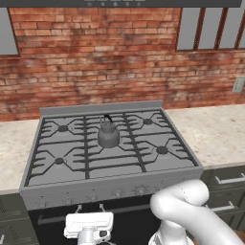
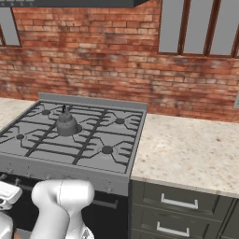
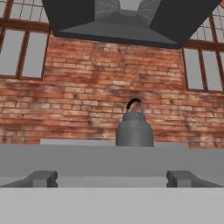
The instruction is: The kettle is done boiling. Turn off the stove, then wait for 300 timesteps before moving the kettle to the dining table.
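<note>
Hand view: end effector [image 3: 111, 179] level, fingers spread | facing kettle [image 3: 134, 129]

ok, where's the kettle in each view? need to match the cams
Left base view: kettle at the centre of the stove, upper middle of the picture.
Right base view: on the stove's centre grate, left of middle.
Hand view: just right of centre, rising above the stove's front edge.
Shared landmark: the brick wall behind it.
</note>
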{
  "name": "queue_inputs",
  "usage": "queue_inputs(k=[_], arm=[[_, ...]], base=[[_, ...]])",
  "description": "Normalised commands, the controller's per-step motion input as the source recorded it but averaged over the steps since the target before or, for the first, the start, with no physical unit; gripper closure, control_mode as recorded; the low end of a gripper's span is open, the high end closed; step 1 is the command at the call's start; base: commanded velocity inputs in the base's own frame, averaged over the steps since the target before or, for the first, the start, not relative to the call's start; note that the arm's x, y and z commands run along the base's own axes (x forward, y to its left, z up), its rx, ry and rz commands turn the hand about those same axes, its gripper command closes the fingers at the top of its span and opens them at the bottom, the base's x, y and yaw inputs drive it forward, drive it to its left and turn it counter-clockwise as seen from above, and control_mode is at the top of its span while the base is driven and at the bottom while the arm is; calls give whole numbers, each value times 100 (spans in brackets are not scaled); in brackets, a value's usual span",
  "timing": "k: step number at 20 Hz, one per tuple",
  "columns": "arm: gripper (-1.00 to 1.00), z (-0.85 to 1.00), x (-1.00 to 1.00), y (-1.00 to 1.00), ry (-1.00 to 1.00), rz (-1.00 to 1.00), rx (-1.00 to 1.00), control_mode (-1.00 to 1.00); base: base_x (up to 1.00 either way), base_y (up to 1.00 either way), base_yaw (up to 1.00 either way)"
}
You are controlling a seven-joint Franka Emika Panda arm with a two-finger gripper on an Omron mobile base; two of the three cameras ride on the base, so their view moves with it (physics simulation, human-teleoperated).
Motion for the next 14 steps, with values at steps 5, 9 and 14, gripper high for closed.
queue_inputs(k=[5,9,14], arm=[[-100,41,-1,0,0,-8,0,-100],[-100,38,0,0,1,-6,0,-100],[-100,36,0,0,1,-6,0,-100]], base=[[0,0,0],[0,0,0],[0,0,0]])
